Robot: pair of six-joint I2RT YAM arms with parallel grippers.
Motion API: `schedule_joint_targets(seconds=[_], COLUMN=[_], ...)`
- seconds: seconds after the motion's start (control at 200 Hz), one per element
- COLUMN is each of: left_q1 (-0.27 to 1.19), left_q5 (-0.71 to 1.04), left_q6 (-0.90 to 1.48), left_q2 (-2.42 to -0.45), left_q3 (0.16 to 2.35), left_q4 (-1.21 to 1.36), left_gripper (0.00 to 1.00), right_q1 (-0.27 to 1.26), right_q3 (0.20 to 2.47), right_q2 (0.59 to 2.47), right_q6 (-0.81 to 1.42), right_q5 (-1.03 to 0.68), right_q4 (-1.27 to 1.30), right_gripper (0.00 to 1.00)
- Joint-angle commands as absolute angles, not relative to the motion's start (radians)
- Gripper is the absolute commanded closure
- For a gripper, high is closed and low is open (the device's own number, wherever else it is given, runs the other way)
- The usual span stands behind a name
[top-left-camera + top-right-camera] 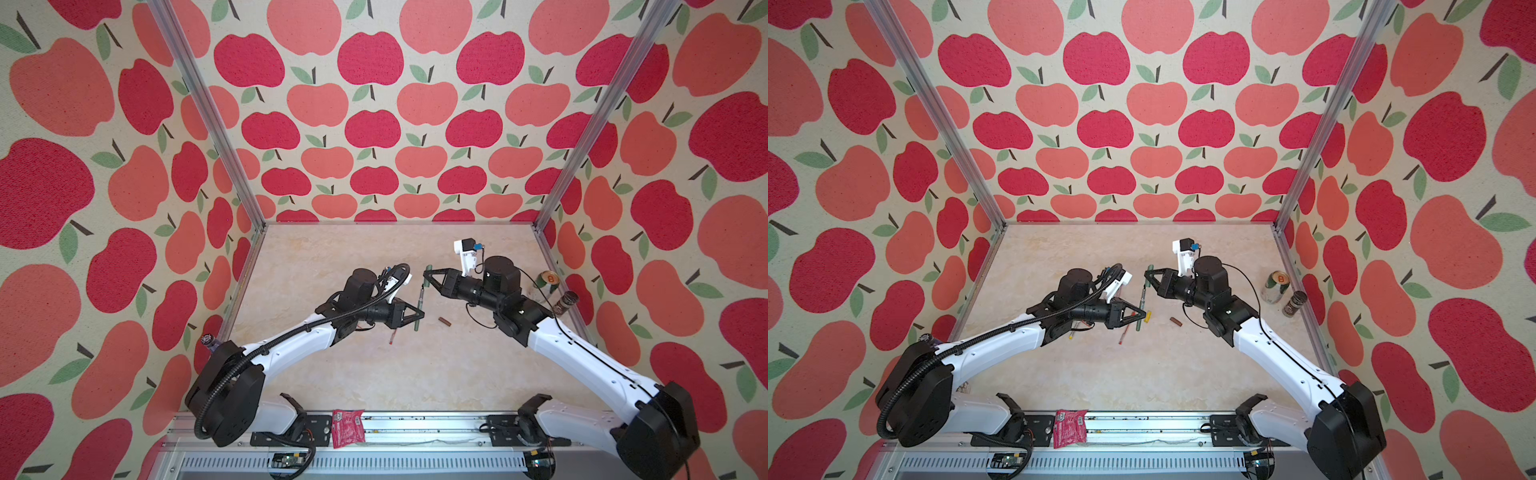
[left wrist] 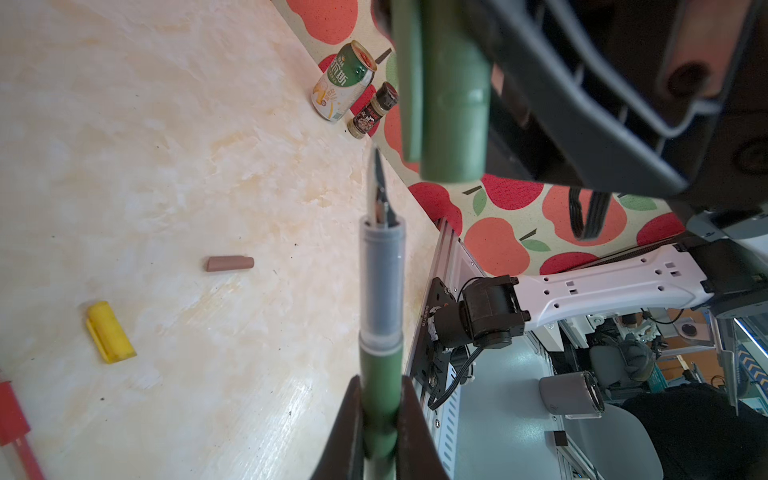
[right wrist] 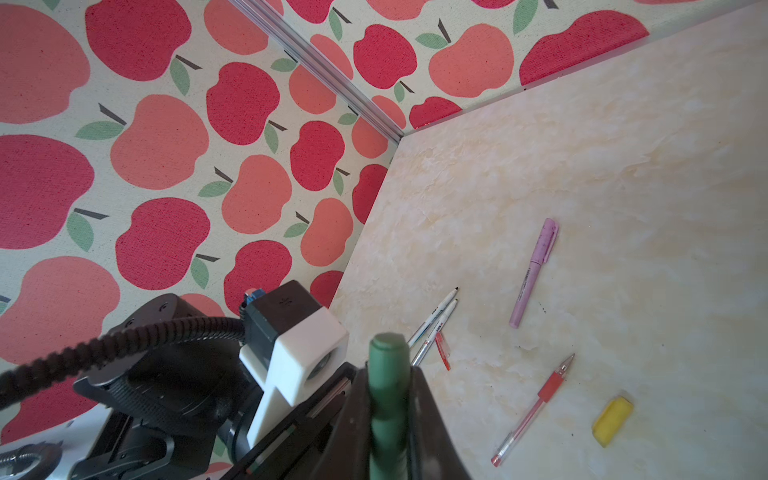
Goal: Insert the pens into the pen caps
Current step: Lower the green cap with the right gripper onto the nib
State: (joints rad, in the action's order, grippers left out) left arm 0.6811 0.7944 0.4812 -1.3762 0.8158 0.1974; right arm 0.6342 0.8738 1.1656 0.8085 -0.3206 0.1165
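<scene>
Dark green plastic fills both claws: this is the capping stage for the green pair. The left claw (image 1: 419,315) is clamped tight on the lower barrel of the dark green pen (image 2: 382,282), a hold that leaves the grey section and nib projecting free for entry. The right claw (image 1: 427,275) is clamped just as tight on the dark green cap (image 2: 453,104), whose open mouth is turned toward that nib. Both pieces are carried above the tabletop (image 1: 374,374) on the back-wall side of the brown cap (image 1: 444,321), the pen nearer to it and the green cap farther off.

In the left wrist view the nib stands beside the end of the cap's clip, not inside the mouth. The pen is therefore judged not yet inserted, and a small sideways correction is likely needed before the two are pushed together.

The yellow cap (image 2: 110,332) lies on the left arm's side of the brown cap, with the red pen (image 3: 536,407) beyond it. Farther that way lie two white pens (image 3: 434,318) and the lilac pen (image 3: 536,270), which appears already capped.
</scene>
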Motion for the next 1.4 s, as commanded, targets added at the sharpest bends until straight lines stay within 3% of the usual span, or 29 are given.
schedule_joint_targets(seconds=[0.0,0.7,1.396], left_q1=[0.683,0.681,0.68], left_q5=[0.807,0.808,0.808], left_q6=[0.487,0.495,0.492], left_q2=[-1.375,-1.39,-1.4], left_q3=[0.81,0.787,0.807], left_q4=[0.24,0.262,0.256], left_gripper=[0.94,0.94,0.94], right_q1=[0.623,0.606,0.626], right_q3=[0.899,0.956,0.875], right_q2=[1.191,1.217,1.201], right_q6=[0.791,0.793,0.819], right_q5=[-0.308,-0.314,-0.33], right_q4=[0.148,0.16,0.158], right_gripper=[1.0,1.0,1.0])
